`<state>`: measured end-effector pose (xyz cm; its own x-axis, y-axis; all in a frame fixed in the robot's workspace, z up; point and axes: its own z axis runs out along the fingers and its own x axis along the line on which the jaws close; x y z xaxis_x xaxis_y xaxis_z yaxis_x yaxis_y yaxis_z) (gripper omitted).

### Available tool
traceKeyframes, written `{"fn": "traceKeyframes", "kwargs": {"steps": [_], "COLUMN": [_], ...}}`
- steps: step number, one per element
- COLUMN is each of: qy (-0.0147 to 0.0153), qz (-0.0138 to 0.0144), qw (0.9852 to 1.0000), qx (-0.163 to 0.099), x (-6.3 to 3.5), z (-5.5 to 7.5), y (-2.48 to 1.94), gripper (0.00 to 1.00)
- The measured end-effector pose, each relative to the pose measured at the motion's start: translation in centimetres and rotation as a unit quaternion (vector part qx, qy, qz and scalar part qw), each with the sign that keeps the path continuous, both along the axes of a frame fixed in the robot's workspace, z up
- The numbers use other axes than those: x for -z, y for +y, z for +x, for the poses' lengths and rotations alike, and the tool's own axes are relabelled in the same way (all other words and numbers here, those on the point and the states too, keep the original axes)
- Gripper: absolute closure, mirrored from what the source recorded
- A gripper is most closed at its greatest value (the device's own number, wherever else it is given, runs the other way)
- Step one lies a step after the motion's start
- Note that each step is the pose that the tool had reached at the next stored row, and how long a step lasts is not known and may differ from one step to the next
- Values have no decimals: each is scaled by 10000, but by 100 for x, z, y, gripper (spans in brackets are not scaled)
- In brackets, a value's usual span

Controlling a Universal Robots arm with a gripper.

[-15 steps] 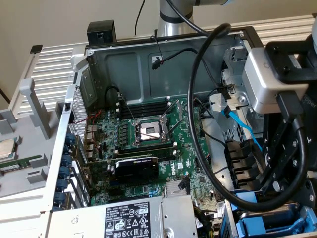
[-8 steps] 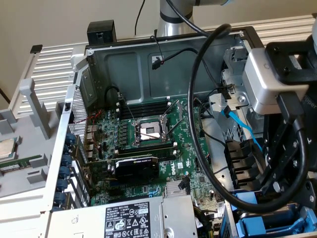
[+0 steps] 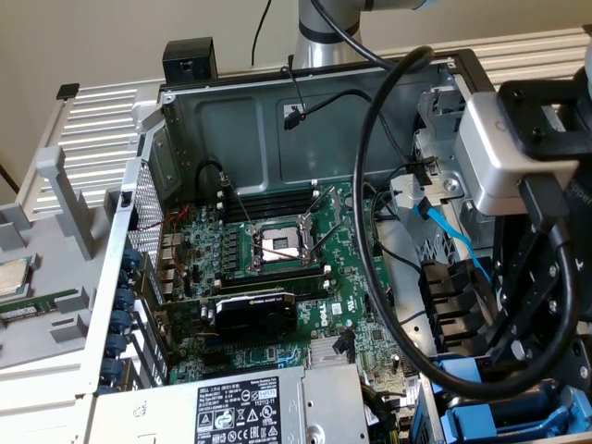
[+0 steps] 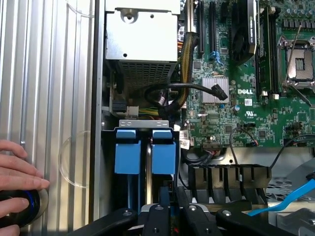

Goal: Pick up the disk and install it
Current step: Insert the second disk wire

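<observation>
Two blue plastic carrier ends [image 4: 127, 152] [image 4: 163, 152] stand side by side in the drive bay at the case's corner, with a thin silver edge between them. I take these for the disk; its metal body is hidden down in the bay. My gripper [image 4: 170, 209] hangs just above that bay, its black fingers drawn together and shut, with nothing visibly between them. In the exterior view the grey wrist housing [image 3: 513, 139] and black linkage hang over the case's right side, above the blue frames [image 3: 490, 421].
The open case holds a motherboard with an open processor socket [image 3: 277, 245], a graphics card [image 3: 254, 310] and a grey power-supply box [image 4: 142, 37]. A thick black cable [image 3: 365, 231] loops over the board. A person's hand [image 4: 17, 167] rests on a black knob [image 4: 19, 209].
</observation>
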<state>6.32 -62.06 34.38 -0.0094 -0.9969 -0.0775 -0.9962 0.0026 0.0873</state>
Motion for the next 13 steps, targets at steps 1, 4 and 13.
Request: {"fn": "traceKeyframes", "kwargs": {"steps": [1, 4, 13], "qy": [0, 0, 0], "qz": [-1, 1, 0], "qw": [10000, 10000, 10000], "qx": [0, 0, 0], "x": [1, 5, 9], "z": [0, 1, 0], "y": [0, 3, 10], "gripper": [84, 84, 84]}}
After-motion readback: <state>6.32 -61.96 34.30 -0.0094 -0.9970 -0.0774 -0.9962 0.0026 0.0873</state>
